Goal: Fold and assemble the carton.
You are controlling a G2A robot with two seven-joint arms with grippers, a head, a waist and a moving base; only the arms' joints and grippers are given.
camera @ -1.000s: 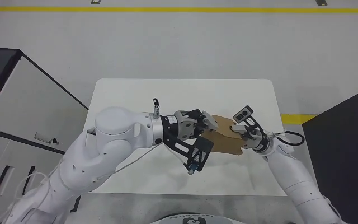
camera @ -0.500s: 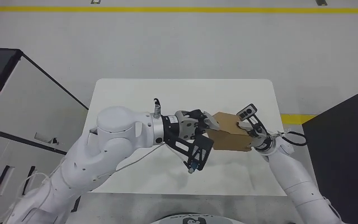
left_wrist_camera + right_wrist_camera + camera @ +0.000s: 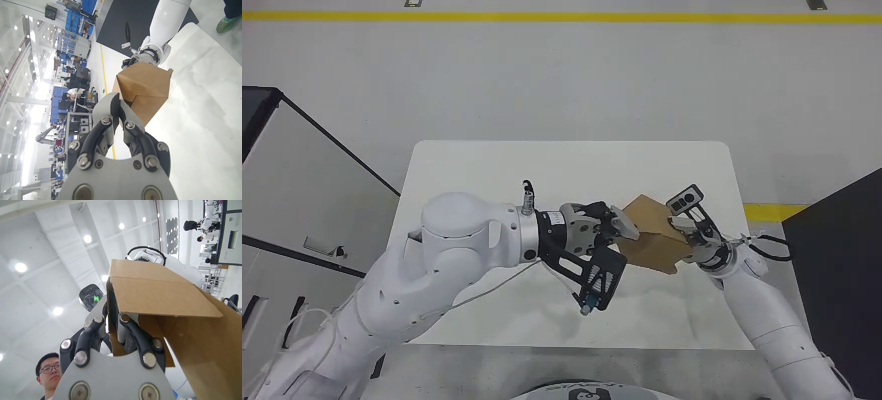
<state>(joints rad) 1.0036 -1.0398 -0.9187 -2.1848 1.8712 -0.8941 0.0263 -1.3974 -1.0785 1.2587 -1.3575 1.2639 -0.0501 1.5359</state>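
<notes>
A brown cardboard carton (image 3: 652, 233) hangs above the white table (image 3: 482, 170), held between both arms and tilted, partly opened into a box shape. My left gripper (image 3: 620, 226) is shut on the carton's (image 3: 145, 83) near edge, its fingertips (image 3: 115, 106) pinching a flap. On the opposite side my right gripper (image 3: 683, 232) is shut on a wall of the carton (image 3: 151, 291), with the cardboard passing between its fingers (image 3: 122, 321). The flaps at the carton's end stand loose.
The table's bare top stretches to the left and behind the arms. A light cabinet (image 3: 272, 130) stands off the table's left side and a black panel (image 3: 842, 250) off its right. A yellow floor line (image 3: 562, 16) runs behind.
The carton was already partly opened into a box shape and only turned and tilted a little. Both grippers kept their hold, and the carton's far corner rose.
</notes>
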